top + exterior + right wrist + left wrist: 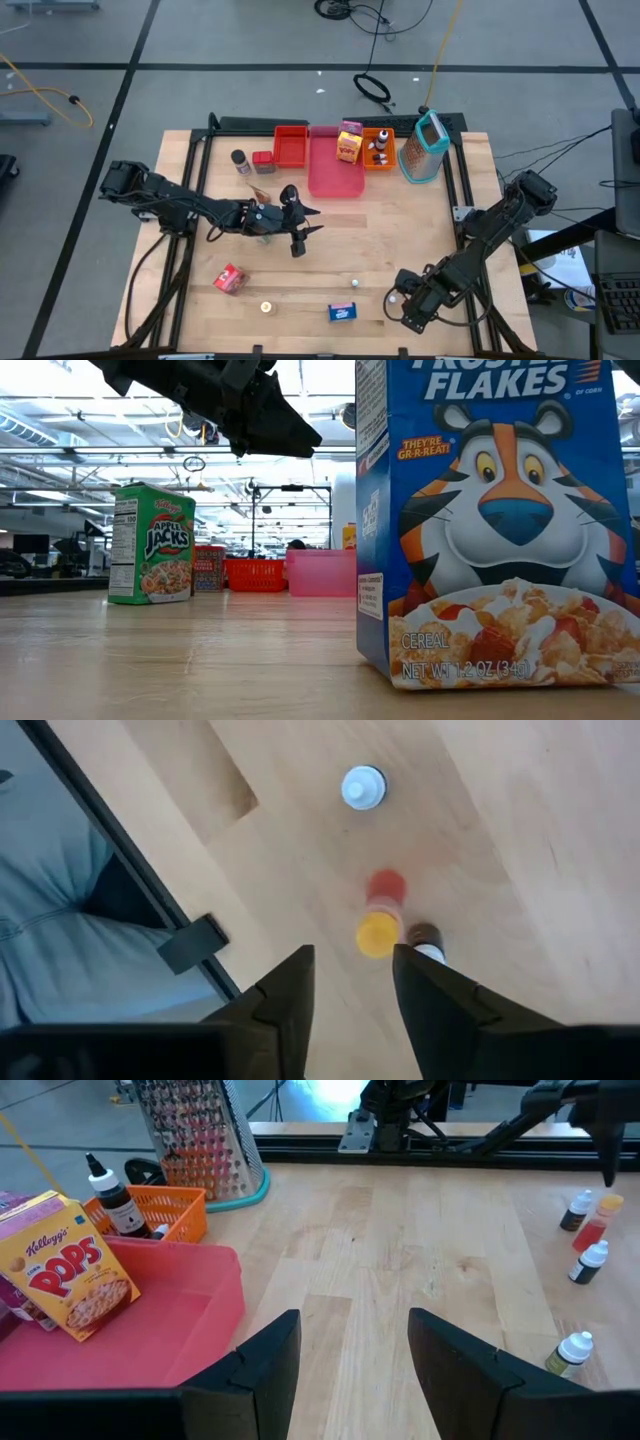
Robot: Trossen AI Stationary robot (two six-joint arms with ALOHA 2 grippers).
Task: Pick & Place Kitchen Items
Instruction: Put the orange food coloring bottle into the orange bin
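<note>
- Where the table's front edge runs, a blue cereal box [342, 312] lies near the middle, with a small round piece [266, 307] and another cereal box [230, 279] toward the front-left corner.
- Near the front-right corner the right gripper [397, 298] hangs over the wood, fingers narrowly apart and empty — just beyond its tips stand little bottles, one with a yellow cap [377, 934], a dark one with a white cap [425, 933], and a white-capped one [362, 787] farther off.
- At the table's centre the left gripper [301, 225] hovers above bare wood, fingers partly open and holding nothing.
- Past it, toward the back edge, sits a pink tray [333, 172] holding a yellow cereal box [68, 1268].
- Beside that, an orange basket [378, 151] holds a dark bottle [112, 1193].
- A red tray [291, 145] sits left of the pink one — a dark-capped shaker [240, 160] stands further left.
- A metal grater [424, 146] stands near the back-right corner.
</note>
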